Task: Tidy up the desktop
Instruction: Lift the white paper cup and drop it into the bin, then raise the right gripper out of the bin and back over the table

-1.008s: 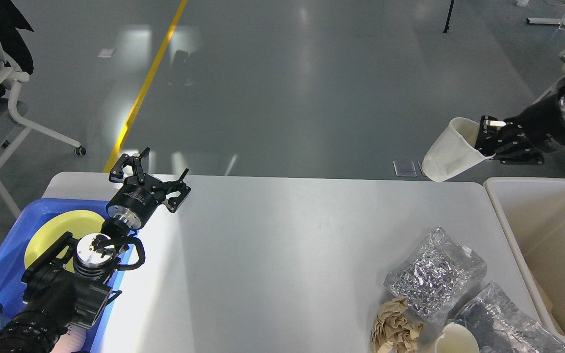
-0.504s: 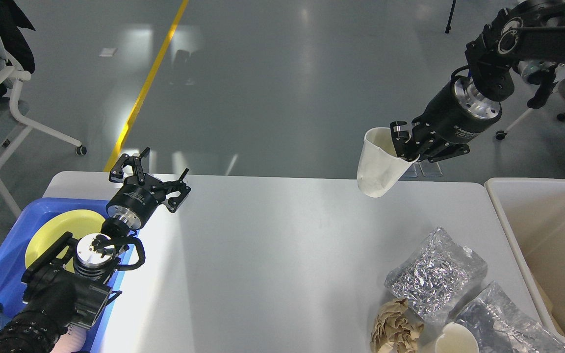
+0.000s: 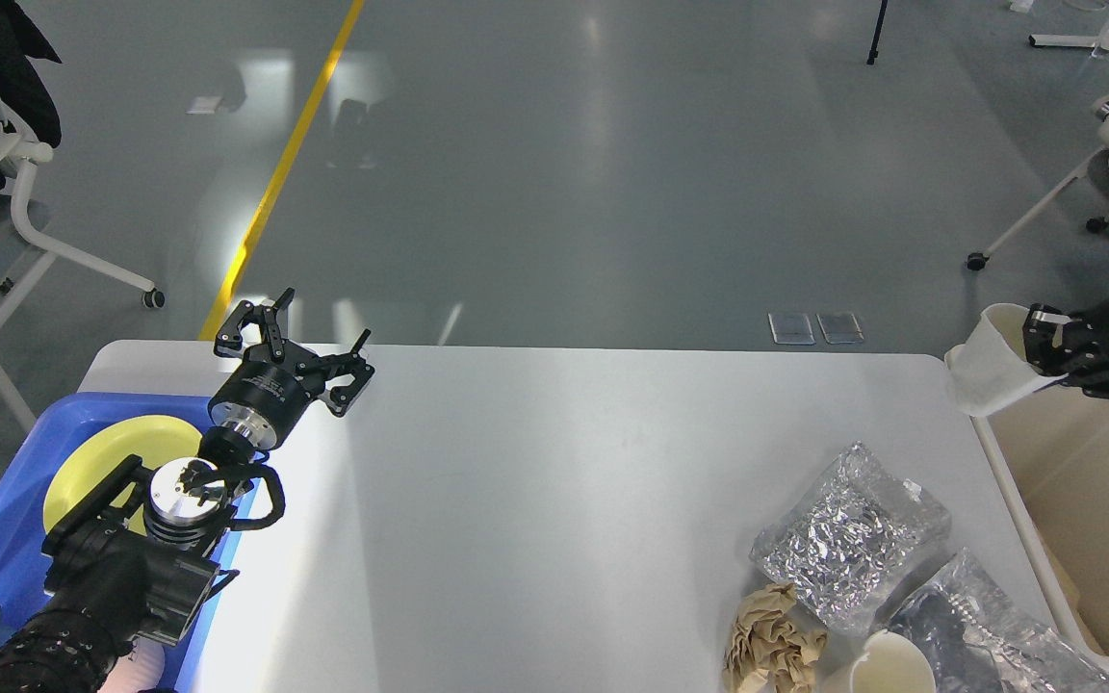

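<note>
Disposal step: right tool [image 3: 1045, 348] grips a white paper cup [image 3: 983, 373] by its rim over the bin [image 3: 1017, 510] corner, next needing release above the bin; left tool [image 3: 296, 348] wide, empty above the table [image 3: 554, 462], where wrappers [image 3: 853, 544] remain.

Desk [image 3: 554, 481]: smooth, glossy white-grey top. Tray [image 3: 6, 539]: glossy blue plastic. Plate [image 3: 102, 462]: smooth yellow, slight sheen. Bags [image 3: 853, 539]: crinkled silver foil, shiny. Wad [image 3: 771, 640]: crumpled brown paper, matt, rough. Cup [image 3: 988, 371]: white paper look, matt. Bin [image 3: 1007, 510]: cream plastic, smooth. Left end effector [image 3: 299, 351]: matt black fingers, brushed metal collar. Floor [image 3: 554, 164]: grey, polished, reflective.
</note>
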